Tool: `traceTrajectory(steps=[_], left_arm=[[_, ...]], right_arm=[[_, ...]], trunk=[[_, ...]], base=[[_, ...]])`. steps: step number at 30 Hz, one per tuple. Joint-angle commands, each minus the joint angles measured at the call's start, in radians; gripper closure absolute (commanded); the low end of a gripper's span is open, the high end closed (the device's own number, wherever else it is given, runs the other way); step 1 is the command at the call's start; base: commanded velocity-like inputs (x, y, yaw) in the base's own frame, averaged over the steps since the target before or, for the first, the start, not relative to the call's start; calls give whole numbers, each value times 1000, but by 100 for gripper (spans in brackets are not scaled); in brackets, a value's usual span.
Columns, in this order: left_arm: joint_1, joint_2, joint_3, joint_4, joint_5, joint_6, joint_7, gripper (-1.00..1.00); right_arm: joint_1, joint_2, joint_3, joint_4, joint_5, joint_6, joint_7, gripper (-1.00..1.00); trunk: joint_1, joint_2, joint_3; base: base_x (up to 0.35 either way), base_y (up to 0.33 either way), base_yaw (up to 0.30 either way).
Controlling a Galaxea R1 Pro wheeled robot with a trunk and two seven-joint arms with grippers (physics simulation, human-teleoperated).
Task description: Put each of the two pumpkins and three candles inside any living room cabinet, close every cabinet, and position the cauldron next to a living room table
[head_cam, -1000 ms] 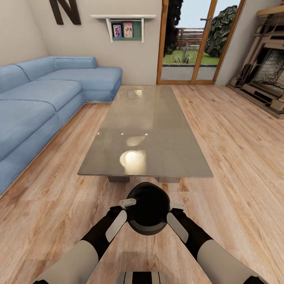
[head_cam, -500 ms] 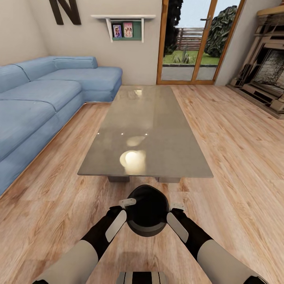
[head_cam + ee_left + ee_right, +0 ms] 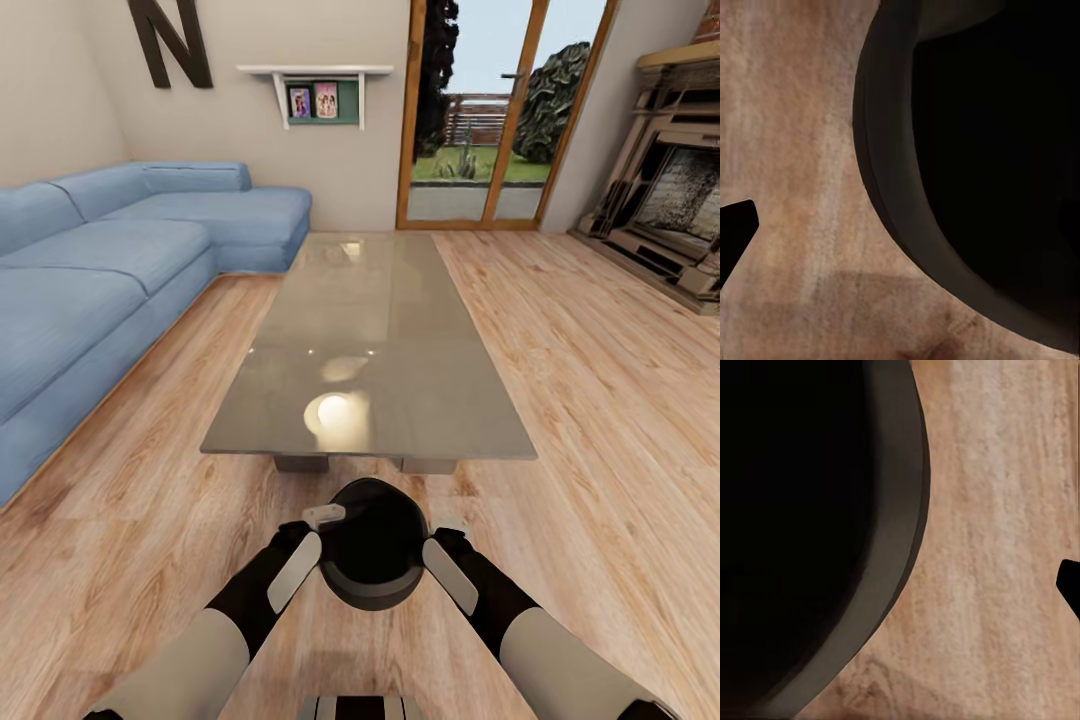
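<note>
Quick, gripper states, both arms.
Left gripper: pressed against the cauldron, open or shut cannot be told.
Right gripper: the same, opposite side.

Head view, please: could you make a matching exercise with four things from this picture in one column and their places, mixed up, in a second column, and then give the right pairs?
Things:
1. cauldron
2. sofa
3. fireplace
4. glass door

Places:
A. along the right wall
B. in the far wall, beyond the table
C. between the left claw and the right claw, just before the table's near end
D. along the left side of the room

Pairs: 1-C, 2-D, 3-A, 4-B
</note>
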State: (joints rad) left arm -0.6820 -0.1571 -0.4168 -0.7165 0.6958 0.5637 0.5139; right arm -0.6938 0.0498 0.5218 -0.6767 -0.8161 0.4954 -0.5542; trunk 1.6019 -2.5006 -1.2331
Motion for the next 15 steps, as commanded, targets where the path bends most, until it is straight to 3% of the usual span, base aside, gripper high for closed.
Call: traceTrajectory(steps=[1, 6, 15], left_arm=[[-1, 1, -1, -1, 11, 23, 10, -100], [-1, 2, 7, -2, 11, 115, 13, -100], [-1, 8, 32, 2, 11, 149, 12, -100]], right_arm=[[0, -1, 4, -1, -9, 3, -9, -100], [-1, 1, 4, -1, -10, 6, -11, -100], [-1, 1, 3, -1, -14, 60, -20, -100]], trunk=[[-1, 0, 3], [-10, 15, 21], [-44, 78, 49]], base=[[0, 0, 0], [0, 0, 0], [-7, 0, 0]])
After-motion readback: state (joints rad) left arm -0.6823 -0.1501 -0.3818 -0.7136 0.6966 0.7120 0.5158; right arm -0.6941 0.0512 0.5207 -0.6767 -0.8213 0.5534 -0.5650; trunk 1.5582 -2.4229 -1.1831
